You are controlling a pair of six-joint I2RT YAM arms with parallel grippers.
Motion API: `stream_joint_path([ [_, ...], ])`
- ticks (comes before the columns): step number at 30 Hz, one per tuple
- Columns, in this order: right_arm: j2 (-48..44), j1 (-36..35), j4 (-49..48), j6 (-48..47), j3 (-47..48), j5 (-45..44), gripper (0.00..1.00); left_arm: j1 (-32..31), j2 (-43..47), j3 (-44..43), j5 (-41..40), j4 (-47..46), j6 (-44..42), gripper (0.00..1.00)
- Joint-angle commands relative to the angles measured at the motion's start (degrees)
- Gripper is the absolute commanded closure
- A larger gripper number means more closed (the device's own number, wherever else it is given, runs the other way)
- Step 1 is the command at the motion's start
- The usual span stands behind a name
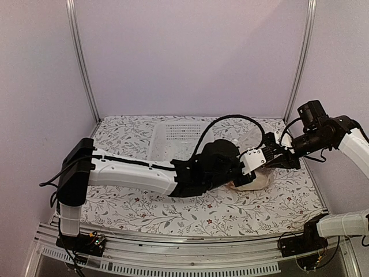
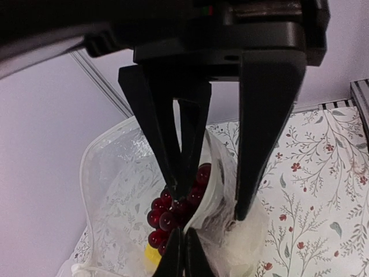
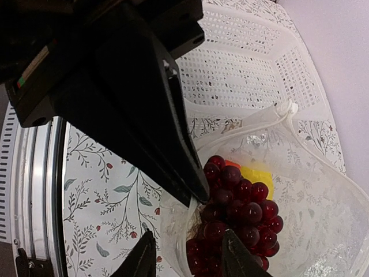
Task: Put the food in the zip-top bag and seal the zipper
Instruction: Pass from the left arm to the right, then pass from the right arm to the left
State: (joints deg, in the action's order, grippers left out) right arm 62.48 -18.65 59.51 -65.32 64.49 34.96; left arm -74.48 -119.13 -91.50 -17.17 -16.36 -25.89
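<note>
Top view: the bag (image 1: pixel 253 182) lies on the worktop (image 1: pixel 173 213), well in from its edges. Bare cloth lies nearer than the bag and to its left. The basket (image 1: pixel 176 138) sits behind it, to its left. The left gripper (image 1: pixel 255 158) and right gripper (image 1: pixel 281 158) meet over the bag's far side.

Left wrist view: the right gripper is parted and straddles the bag's (image 2: pixel 115 190) upright rim without clamping it. One finger is inside above the grapes (image 2: pixel 173 213), the other outside. A yellow piece (image 2: pixel 151 254) lies under the grapes.

Right wrist view: the left gripper is clenched, its tip on the rim of the bag (image 3: pixel 311 196) beside the grapes (image 3: pixel 242 208). The basket (image 3: pixel 248 69) lies just beyond the bag.
</note>
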Motion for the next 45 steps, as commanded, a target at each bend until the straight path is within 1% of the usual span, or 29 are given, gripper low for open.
stream_joint_path([
  [1,0.67,-0.26,-1.46,-1.48,-1.25,-0.49,0.69,-0.06,3.19,2.83,-0.35,-7.39,0.20,0.99],
  [4,0.25,-0.29,-1.99,-0.94,-1.53,-0.38,0.90,-0.12,3.78,4.29,-0.97,-9.03,0.25,0.93],
  [5,0.05,-0.27,-2.26,-0.60,-1.82,-0.41,0.96,-0.10,3.99,4.62,-1.29,-9.30,0.36,0.86],
  [6,-0.26,-0.32,-2.46,-0.39,-2.33,-0.37,1.00,-0.08,4.31,5.15,-1.73,-9.57,0.46,0.77],
  [7,-0.81,-0.26,-2.78,-0.15,-2.69,-0.29,1.00,-0.22,4.76,5.91,-2.98,-10.10,0.75,0.64],
  [8,-1.16,-0.24,-3.06,0.45,-2.96,-0.18,1.00,-0.44,5.53,7.11,-4.77,-10.99,1.13,0.54],
  [10,-2.26,-0.24,-3.26,1.24,-3.91,0.16,1.00,-0.67,9.88,12.26,-8.33,-15.29,2.89,0.41],
  [11,-3.19,-0.24,-3.26,1.69,-4.30,0.34,1.00,-0.47,12.26,16.57,-8.64,-18.12,4.41,0.35],
  [12,-3.80,-0.25,-3.27,1.95,-4.75,0.31,1.00,0.14,15.04,22.73,-7.44,-20.70,6.41,0.31],
  [14,-5.93,-0.30,-3.25,2.58,-5.70,-0.22,1.00,2.18,19.15,30.19,-3.82,-24.19,12.07,0.26],
  [17,-8.36,-0.25,-2.25,3.28,-6.32,-0.86,1.00,6.20,21.91,36.14,6.00,-25.17,19.38,0.25],
  [19,-10.56,-0.26,-1.22,3.97,-6.48,-0.86,1.00,7.97,21.68,38.23,13.12,-26.97,21.07,0.26],
  [22,-12.52,-0.24,0.16,5.02,-6.33,-1.10,1.00,9.96,18.67,38.60,19.03,-29.93,23.96,0.27],
  [25,-13.52,-0.25,0.97,6.04,-6.49,-2.25,1.00,12.28,14.05,36.95,25.11,-33.59,29.35,0.29],
  [28,-14.46,-0.29,1.03,7.02,-7.18,-2.62,1.00,14.15,8.93,34.17,29.41,-38.42,34.05,0.32],
  [32,-14.42,-0.12,0.81,8.89,-7.23,-1.24,1.00,16.32,3.18,28.75,35.66,-40.83,37.75,0.38],
  [35,-13.51,-0.10,0.61,9.13,-7.18,-1.27,1.00,17.36,0.33,26.13,37.20,-42.89,39.61,0.41],
  [39,-12.70,-0.12,0.10,10.34,-7.18,-1.97,0.99,18.27,-3.38,22.20,41.30,-43.27,40.72,0.49],
  [43,-12.47,-0.13,-1.41,12.08,-6.79,-1.27,0.99,18.35,-6.71,18.43,43.53,-42.57,41.49,0.54],
  [45,-12.15,-0.08,-2.20,12.94,-6.31,-0.87,0.99,18.37,-8.30,16.27,44.74,-42.00,41.93,0.59],
])
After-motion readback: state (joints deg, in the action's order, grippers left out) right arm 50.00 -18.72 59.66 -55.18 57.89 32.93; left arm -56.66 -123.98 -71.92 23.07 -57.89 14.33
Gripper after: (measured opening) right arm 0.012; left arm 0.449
